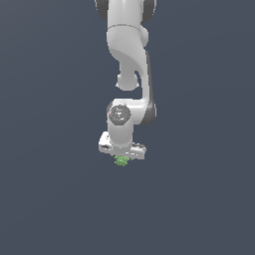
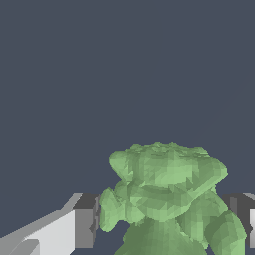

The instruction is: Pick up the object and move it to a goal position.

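Observation:
The object [image 2: 167,191] is a small light-green knobbly clump. In the wrist view it sits between my gripper's [image 2: 164,226] two fingertips, with the dark pads [image 2: 85,219] against its sides. In the exterior view the object [image 1: 121,161] pokes out just below the white gripper [image 1: 121,157], which points straight down and hides the fingers and the top of the clump. The jaws are closed onto the object. I cannot tell whether it rests on the ground or hangs just above it.
Plain dark blue-grey ground [image 1: 199,199] lies all around. The white arm [image 1: 127,60] rises from the gripper toward the top of the exterior view. No other objects or goal marker show.

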`<state>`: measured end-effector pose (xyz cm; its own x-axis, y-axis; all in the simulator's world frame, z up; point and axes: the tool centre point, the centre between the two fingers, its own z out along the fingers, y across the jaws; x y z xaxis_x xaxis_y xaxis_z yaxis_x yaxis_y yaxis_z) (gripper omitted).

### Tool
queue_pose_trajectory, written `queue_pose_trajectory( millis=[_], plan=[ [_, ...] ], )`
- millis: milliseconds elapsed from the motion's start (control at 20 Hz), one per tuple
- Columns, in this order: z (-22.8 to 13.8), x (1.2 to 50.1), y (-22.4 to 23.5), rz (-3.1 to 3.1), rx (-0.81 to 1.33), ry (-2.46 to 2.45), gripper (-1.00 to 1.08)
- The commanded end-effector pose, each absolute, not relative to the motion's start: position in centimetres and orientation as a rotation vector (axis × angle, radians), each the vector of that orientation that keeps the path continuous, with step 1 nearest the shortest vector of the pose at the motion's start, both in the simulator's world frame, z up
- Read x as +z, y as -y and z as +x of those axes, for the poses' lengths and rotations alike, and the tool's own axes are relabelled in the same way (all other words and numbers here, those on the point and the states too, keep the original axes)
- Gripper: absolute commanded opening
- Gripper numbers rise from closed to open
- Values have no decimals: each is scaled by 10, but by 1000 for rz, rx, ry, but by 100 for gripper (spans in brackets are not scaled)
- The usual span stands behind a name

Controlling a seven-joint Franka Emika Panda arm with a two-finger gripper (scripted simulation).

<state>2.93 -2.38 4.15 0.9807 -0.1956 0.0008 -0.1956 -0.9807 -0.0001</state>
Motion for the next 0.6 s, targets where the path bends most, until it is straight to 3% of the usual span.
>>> queue_pose_trajectory(
  millis=[0,550],
  plan=[
    [29,41,24,-3126,0,-309,-100],
    [20,62,23,-3126,-1,-309,-100]
  ],
)
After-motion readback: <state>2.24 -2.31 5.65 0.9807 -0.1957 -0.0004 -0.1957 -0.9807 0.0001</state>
